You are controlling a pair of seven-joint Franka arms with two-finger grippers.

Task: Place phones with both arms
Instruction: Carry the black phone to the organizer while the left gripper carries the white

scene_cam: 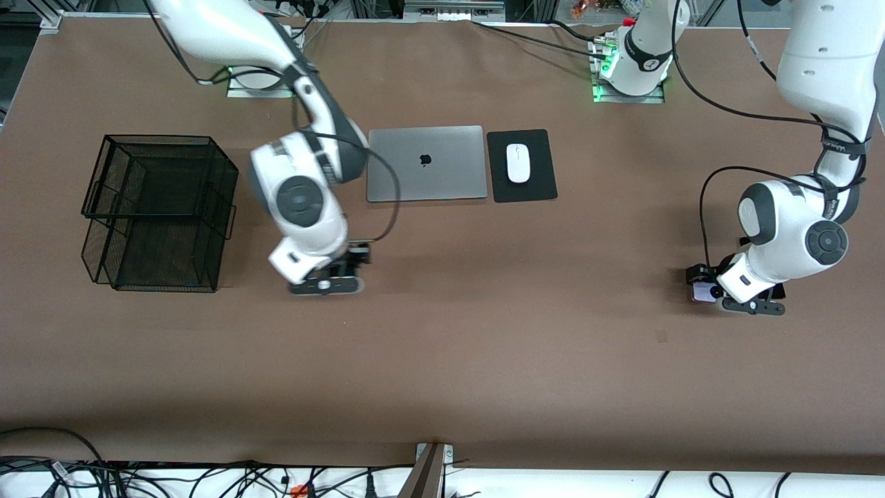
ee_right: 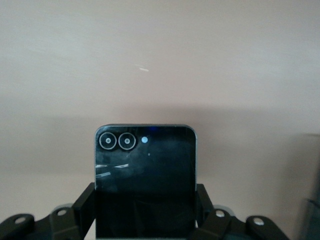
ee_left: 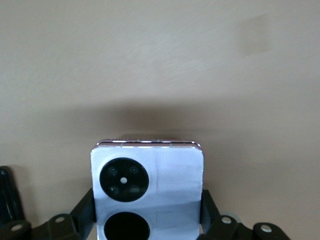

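Observation:
My right gripper [scene_cam: 354, 259] is shut on the small black flip phone [ee_right: 145, 185], well up over the bare table between the mesh basket and the laptop. Its fingers [ee_right: 85, 206] press the phone's two sides. My left gripper [scene_cam: 704, 285] is shut on the lavender flip phone [scene_cam: 705, 292] with two black circles [ee_left: 150, 182], low over the table toward the left arm's end. Its fingers [ee_left: 210, 207] clamp the phone's sides. The long black slab phone is only partly in view.
A black wire mesh basket [scene_cam: 159, 211] stands toward the right arm's end. A closed grey laptop [scene_cam: 425, 164] and a white mouse [scene_cam: 518, 163] on a black pad [scene_cam: 541, 188] lie near the middle, close to the bases.

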